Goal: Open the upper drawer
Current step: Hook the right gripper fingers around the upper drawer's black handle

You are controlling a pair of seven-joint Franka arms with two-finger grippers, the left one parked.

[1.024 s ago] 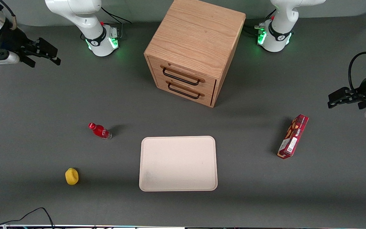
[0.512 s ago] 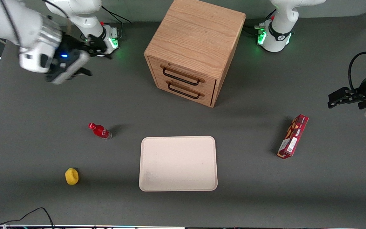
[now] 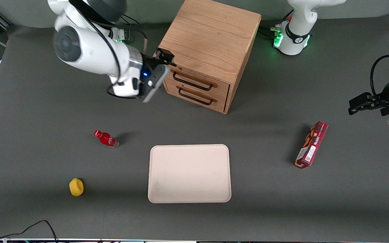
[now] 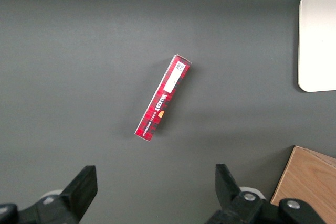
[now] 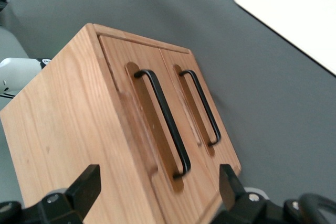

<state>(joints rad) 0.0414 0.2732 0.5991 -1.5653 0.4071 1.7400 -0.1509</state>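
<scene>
The gripper has swung in from the table's edge, fingers apart. It now hovers at the cabinet's corner, about ten o'clock of the shut upper drawer.

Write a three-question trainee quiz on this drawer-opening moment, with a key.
1. True or false: the upper drawer is already pulled out.
2. Where is the gripper? A) over the tray B) at the cabinet's upper corner toward the working arm's end, fingers spread, holding nothing C) clamped on the lower drawer's handle
3. Fill in: the red bottle lies ____ the front camera than the yellow object.

Key: 1 false, both fronts sit flush. 2 B. 3 farther from.
</scene>
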